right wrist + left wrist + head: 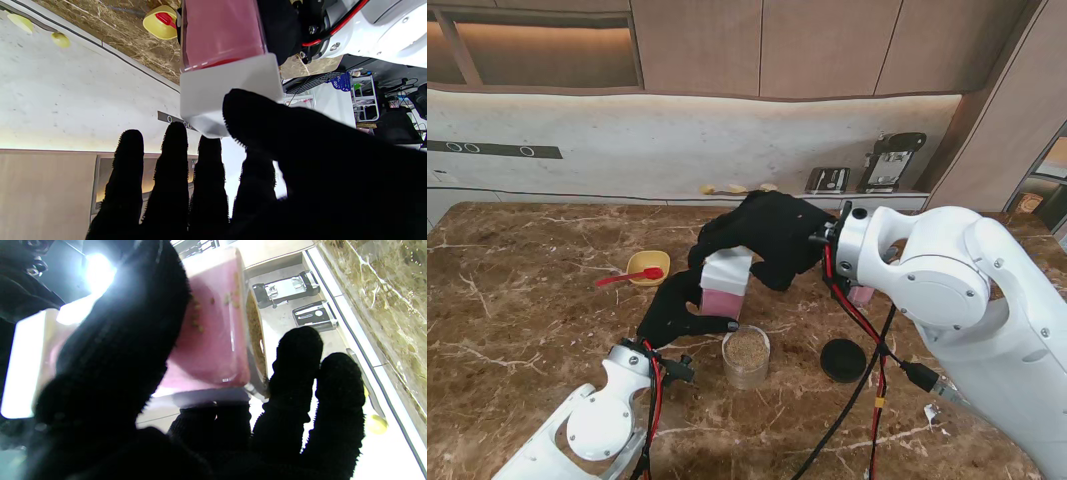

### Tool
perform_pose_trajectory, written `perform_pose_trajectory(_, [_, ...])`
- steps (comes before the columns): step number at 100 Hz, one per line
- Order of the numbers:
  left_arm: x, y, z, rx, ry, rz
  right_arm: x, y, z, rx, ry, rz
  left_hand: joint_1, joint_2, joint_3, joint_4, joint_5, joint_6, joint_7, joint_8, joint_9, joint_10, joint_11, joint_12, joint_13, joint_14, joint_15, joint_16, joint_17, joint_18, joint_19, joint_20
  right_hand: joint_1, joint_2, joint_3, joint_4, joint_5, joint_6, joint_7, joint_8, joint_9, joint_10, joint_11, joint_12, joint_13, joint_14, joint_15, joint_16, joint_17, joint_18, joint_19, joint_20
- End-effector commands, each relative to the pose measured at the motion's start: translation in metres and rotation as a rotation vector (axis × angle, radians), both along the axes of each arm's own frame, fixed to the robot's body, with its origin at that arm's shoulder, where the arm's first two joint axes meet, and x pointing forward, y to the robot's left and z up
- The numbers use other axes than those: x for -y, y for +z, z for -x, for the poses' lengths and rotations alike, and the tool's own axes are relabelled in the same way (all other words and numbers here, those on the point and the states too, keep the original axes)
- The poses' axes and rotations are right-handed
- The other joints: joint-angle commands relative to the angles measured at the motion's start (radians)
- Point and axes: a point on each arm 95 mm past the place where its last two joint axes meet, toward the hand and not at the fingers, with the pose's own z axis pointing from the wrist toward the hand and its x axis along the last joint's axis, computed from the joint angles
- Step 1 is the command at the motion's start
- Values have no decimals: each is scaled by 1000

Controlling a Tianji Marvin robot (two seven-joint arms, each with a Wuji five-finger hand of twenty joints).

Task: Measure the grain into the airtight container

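Note:
A grain box (725, 282) with a white end and a clear pink body is held over the clear round container (746, 355), which holds brown grain. My left hand (682, 310) is shut on the pink body from the left. In the left wrist view its thumb (126, 340) lies across the box (213, 333), and the container's grain-filled rim (257, 336) shows beside it. My right hand (762, 235) reaches over the white end. In the right wrist view the white end (227, 90) sits between thumb (283, 133) and straight fingers (173, 173).
The container's black lid (843, 360) lies flat to its right. A yellow bowl (648, 267) with a red spoon (627, 277) stands farther left, also the bowl (160, 25) in the right wrist view. A small pink item (860, 294) sits behind my right forearm.

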Motion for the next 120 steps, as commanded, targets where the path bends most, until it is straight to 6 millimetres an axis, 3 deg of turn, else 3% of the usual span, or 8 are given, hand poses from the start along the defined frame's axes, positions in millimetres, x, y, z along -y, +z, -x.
perform_pose_trajectory(1, [0,-1,1,1,-2,-3,1,-7,-3,-8,-6,24,171,510,436,101,352,-272,615,85,185,-141,258,71,22,-62,29,1,-10,-15,33,24,-34,1,-26,-50,37,-31,30,38,22,-21,14,19,5,-22,12,-19,3,-7,-6,30])
perform_pose_trajectory(37, [1,-1,1,1,-7,4,-11,-17,-5,108,-58,-41,171,508,434,99,354,-270,614,84,184,-136,258,72,21,-60,28,1,-10,-16,32,24,-288,119,-527,-141,412,-21,355,147,289,-24,99,86,163,-18,102,38,137,-11,122,80])
perform_pose_trajectory(51, [2,0,0,5,-9,9,-20,-25,-6,174,-93,-110,172,509,435,99,353,-267,614,84,185,-136,258,72,21,-60,28,0,-10,-16,32,24,-335,236,-704,-32,486,26,410,146,455,-20,163,129,365,-5,221,102,306,-1,330,83])
perform_pose_trajectory(64, [2,-1,0,5,-10,14,-25,-31,-7,179,-122,-156,174,510,435,99,354,-266,614,84,184,-135,258,73,21,-59,27,0,-10,-16,32,24,-417,174,-606,-10,434,59,360,125,490,-10,173,130,473,-6,306,130,401,-2,498,39])
perform_pose_trajectory(91, [2,-1,1,5,-2,19,-25,-25,-3,217,-192,-257,173,509,435,100,355,-267,616,86,185,-135,259,73,21,-58,28,0,-10,-12,30,23,-658,449,-621,1,214,109,128,-35,375,7,111,67,423,21,263,97,382,-20,537,-71])
perform_pose_trajectory(101, [1,-1,2,7,0,17,-16,-14,-1,225,-187,-271,172,510,435,100,354,-269,616,86,185,-138,259,73,21,-61,28,0,-10,-12,30,23,-592,427,-646,4,123,104,67,-75,246,1,58,35,270,26,128,41,236,1,351,-109])
perform_pose_trajectory(111, [0,-1,2,8,1,16,-4,-4,0,119,-119,-232,172,511,435,101,355,-269,617,87,186,-138,259,73,22,-61,28,0,-10,-13,30,23,-306,292,-657,40,17,99,-7,-95,89,-2,3,-2,91,28,17,-23,97,19,163,-99])
perform_pose_trajectory(120, [0,-1,2,8,1,15,5,3,1,14,-66,-174,171,510,435,101,355,-271,617,87,185,-140,260,73,22,-63,29,0,-9,-16,30,23,-91,218,-648,189,-47,62,-77,-105,-26,7,-29,-31,-34,36,-33,-63,23,24,39,-72])
